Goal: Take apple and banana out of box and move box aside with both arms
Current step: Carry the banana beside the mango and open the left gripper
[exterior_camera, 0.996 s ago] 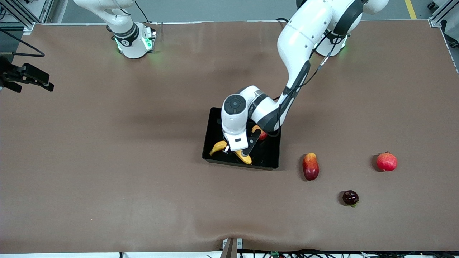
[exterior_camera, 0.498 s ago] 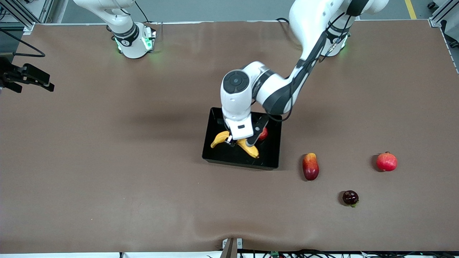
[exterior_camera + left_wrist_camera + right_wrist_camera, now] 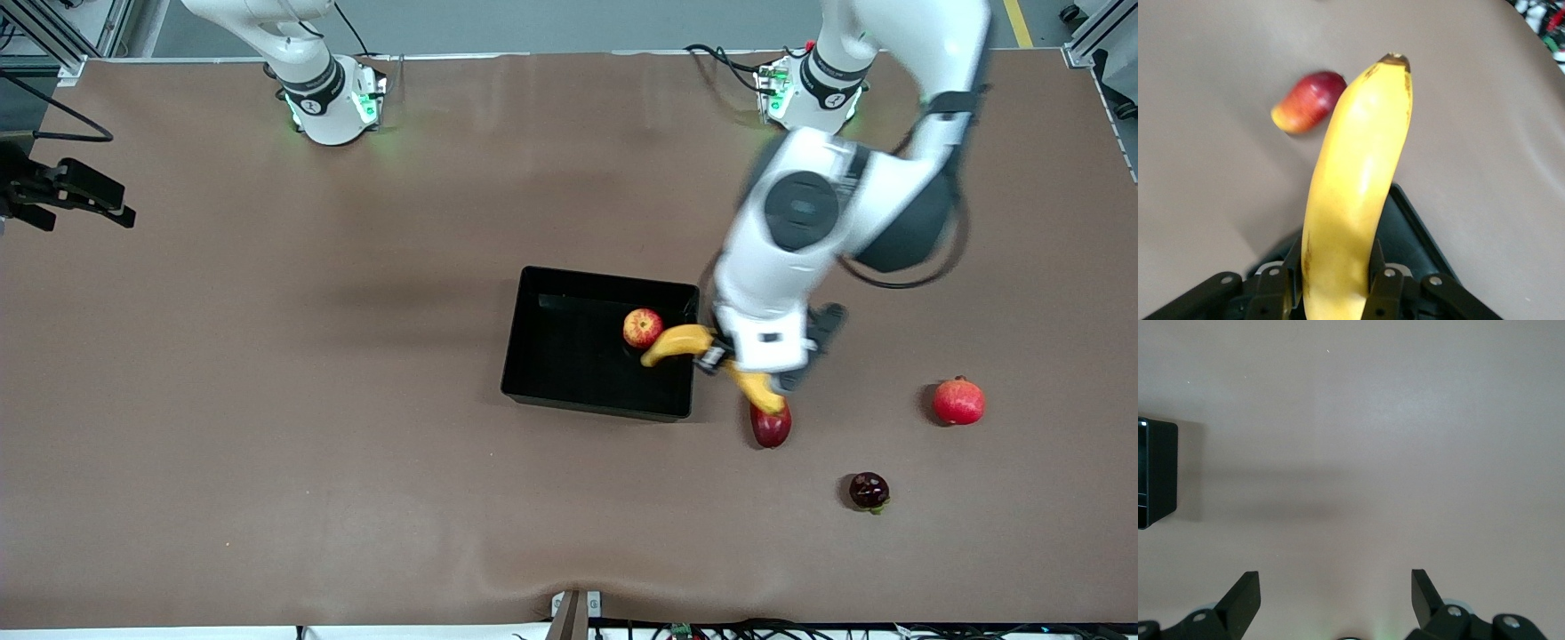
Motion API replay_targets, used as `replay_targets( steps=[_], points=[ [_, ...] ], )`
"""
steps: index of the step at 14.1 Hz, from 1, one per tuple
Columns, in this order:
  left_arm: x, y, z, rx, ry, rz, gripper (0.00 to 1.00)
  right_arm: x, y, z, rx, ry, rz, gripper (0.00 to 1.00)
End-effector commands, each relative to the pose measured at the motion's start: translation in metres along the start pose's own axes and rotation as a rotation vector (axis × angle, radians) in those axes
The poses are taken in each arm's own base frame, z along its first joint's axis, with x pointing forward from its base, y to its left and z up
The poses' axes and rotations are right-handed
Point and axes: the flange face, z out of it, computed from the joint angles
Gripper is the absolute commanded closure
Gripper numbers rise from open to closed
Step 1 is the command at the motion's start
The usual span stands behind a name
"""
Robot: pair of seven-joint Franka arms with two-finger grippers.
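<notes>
Up in the air, the left gripper (image 3: 725, 363) is clamped on the banana (image 3: 702, 356), over the edge of the black box (image 3: 533, 356) toward the left arm's end and the table (image 3: 267, 400) just beside it. One banana tip overhangs the box near the apple (image 3: 642, 327) inside; the other overlaps the mango-like fruit (image 3: 770, 425). The right gripper (image 3: 1336, 597) waits with fingers spread wide, holding nothing, over bare table well away from the box.
</notes>
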Motion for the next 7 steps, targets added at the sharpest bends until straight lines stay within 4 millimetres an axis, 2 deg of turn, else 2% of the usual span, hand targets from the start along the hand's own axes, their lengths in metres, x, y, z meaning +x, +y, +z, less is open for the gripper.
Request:
replay_targets(
  steps=[1,3,6,7],
  points=[
    [0.019,-0.029,0.001,0.038,-0.037,0.047,1.00,0.003,-0.001,-0.003,0.011,0.004,0.009,0.00],
    [0.060,-0.063,0.021,0.089,-0.063,0.104,1.00,0.003,-0.002,-0.003,0.011,0.004,0.007,0.00],
    [0.131,-0.121,0.071,0.144,-0.119,0.168,1.00,0.003,-0.002,-0.002,0.011,0.002,0.007,0.00],
    [0.148,-0.140,0.091,0.149,-0.135,0.208,1.00,0.003,-0.002,-0.002,0.011,0.002,0.007,0.00]
  ],
)
